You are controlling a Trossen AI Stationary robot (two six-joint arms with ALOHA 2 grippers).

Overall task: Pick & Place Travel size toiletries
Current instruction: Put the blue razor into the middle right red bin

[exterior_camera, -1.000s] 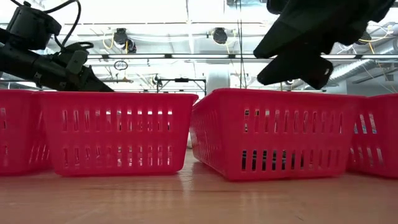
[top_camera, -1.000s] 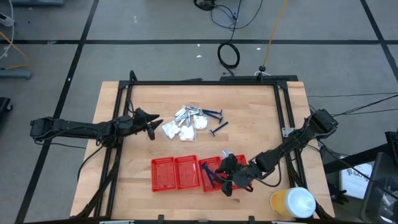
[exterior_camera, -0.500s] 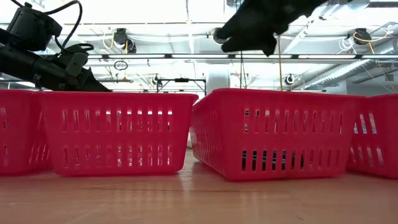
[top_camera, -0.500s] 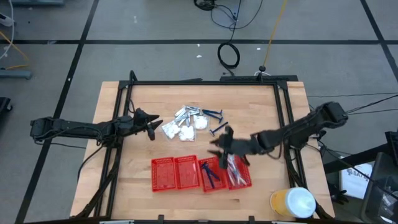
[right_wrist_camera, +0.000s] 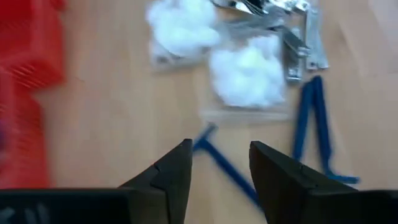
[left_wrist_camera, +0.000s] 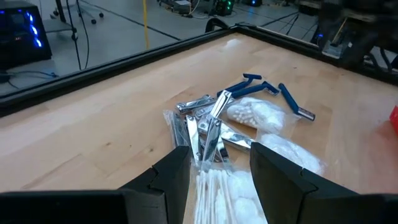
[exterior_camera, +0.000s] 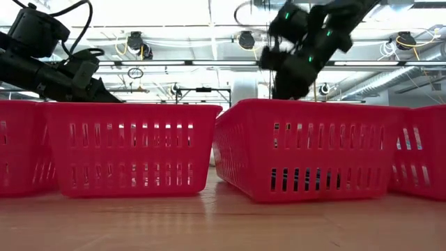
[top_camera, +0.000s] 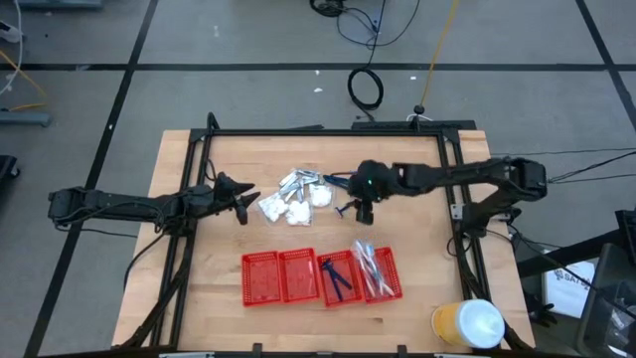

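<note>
Reaching for the next toiletry, right arm over the pile.

Four red baskets (top_camera: 260,278) in a row at the table's near edge, two already holding items; loose pile of toiletries (top_camera: 298,199) at mid-table. Right gripper (right_wrist_camera: 219,163) spread and empty, above a blue stick (right_wrist_camera: 227,171), probably a razor. Next: lowering straight, closing across the thin handle. Left gripper (left_wrist_camera: 219,171) also spread, waiting beside the pile.

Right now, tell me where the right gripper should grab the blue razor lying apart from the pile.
Grip the blue razor at mid-handle, coming straight down. It lies flat on the table, clear of the cotton packets, and the open right gripper already hovers over the thin handle.
</note>
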